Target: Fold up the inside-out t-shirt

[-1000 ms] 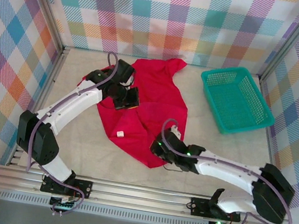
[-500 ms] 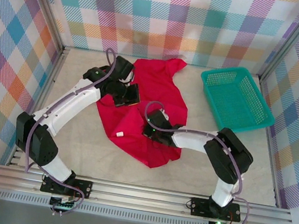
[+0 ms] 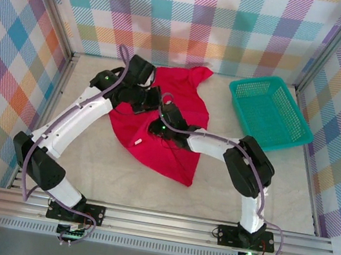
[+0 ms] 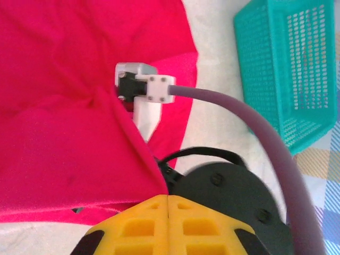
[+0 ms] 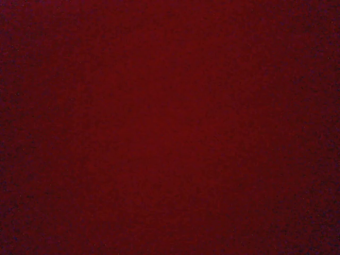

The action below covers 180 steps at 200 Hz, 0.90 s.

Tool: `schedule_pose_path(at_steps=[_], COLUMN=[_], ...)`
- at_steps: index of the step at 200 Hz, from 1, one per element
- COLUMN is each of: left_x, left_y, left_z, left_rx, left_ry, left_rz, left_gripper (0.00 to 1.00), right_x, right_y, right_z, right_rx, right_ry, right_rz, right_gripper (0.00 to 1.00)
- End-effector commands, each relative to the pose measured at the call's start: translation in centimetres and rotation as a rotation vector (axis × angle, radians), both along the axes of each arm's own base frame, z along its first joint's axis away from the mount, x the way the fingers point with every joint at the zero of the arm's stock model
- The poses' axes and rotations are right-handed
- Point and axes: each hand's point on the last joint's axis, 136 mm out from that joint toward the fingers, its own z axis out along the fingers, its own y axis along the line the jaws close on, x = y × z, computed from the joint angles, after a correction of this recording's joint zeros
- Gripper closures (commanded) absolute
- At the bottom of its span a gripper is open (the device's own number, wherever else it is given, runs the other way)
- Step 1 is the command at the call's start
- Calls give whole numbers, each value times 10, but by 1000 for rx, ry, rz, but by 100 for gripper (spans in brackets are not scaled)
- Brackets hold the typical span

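You're holding left gripper [image 3: 147, 99] closed, seemingly pinching shirt [image 3: 170, 150] edge. Right gripper [image 3: 158, 127] pressing into cloth just beside it; how far open, can't tell. Shirt bulk lying beneath and behind right gripper, long axis crossing its reach. Right gripper sitting nearer middle.

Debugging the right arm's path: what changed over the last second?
Right claw swept from the shirt's near hem up and left to its middle, beside the left claw; cloth now covers its camera. The shirt's near edge drew away slightly. Left claw shifted a little farther, still shut on the shirt. Basket stayed put.
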Motion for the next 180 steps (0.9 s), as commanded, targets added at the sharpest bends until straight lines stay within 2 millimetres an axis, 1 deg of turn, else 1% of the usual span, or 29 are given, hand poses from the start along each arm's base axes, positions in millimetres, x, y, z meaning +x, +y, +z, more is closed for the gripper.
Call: schedule_pose_path(at_steps=[1, 11, 20, 49, 63, 76, 89, 104, 112, 118, 125, 135, 144, 155, 163, 180], left_x=[-14, -13, -13, -11, -10, -10, -10, -12, -12, -13, -14, -15, -14, -14, -13, -9], left_y=[-22, -14, -9, -3, -3, -3, -1, 1, 2, 3, 3, 2, 1, 0, -1, -7], left_z=[36, 41, 42, 32, 27, 26, 27, 29, 30, 30, 30, 27, 23, 16, 11, -1], left_rx=[-54, -23, -7, -5, -4, -3, 0, 1, 0, 1, 0, -2, -2, 0, -2, -14], left_ry=[-40, -60, -65, -47, -36, -35, -37, -40, -43, -42, -39, -33, -28, -17, -6, 20], left_rz=[-84, -75, -68, -59, -57, -58, -58, -55, -54, -54, -56, -60, -61, -60, -60, -62], left_gripper=[100, 100, 100, 100, 100, 100, 100, 100, 100, 100, 100, 100, 100, 100, 100, 100], right_x=[-2, -6, -9, -16, -18, -18, -14, -7, -4, -2, 0, 4, 6, 9, 12, 10], right_y=[10, -2, -15, -59, -72, -79, -92, -124, -150, -170, -188, -205, -210, -212, -206, -177], right_z=[-2, -7, -15, -36, -45, -50, -57, -67, -72, -72, -70, -64, -55, -41, -29, -13], right_rx=[19, 9, -1, -18, -33, -56, -109, -212, -284, -334, -365, -369, -361, -358, -332, -229], right_ry=[-27, -22, -14, 16, 29, 37, 56, 114, 154, 173, 180, 168, 147, 112, 83, 51], right_rz=[66, 54, 37, -25, -41, -51, -91, -214, -318, -398, -464, -512, -521, -509, -471, -350], right_gripper=[67, 67, 67, 68, 69, 70, 72, 76, 79, 82, 82, 81, 80, 77, 76, 72])
